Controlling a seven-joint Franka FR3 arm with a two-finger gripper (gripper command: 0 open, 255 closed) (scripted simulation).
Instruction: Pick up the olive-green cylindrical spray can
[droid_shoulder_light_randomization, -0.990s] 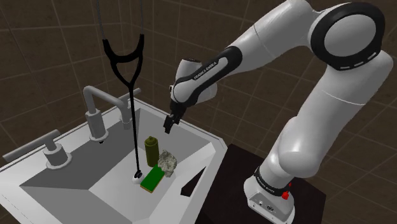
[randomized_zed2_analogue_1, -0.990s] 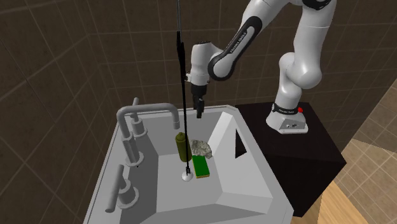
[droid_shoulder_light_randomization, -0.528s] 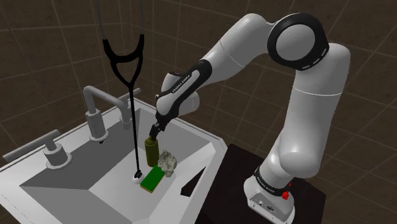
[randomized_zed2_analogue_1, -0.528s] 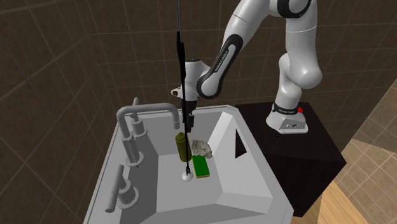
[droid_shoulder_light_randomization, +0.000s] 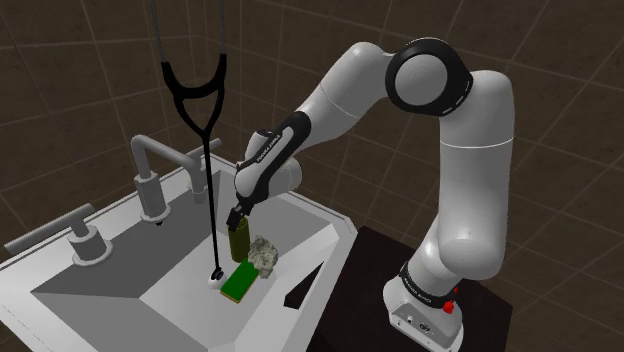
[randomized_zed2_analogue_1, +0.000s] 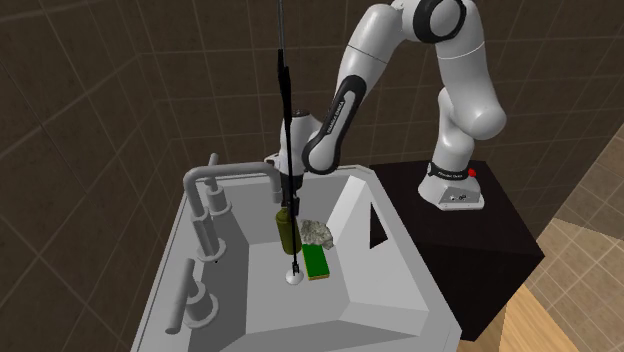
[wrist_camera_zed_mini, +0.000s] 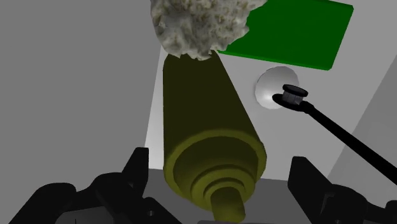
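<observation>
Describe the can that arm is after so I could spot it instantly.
Look into the grey sink, right under the black gripper at the end of the white arm. Standing upright there is the spray can: a dark olive cylinder with a stepped top. Its neighbours are a pale crumpled lump, a flat green block and a thin black pole.
</observation>
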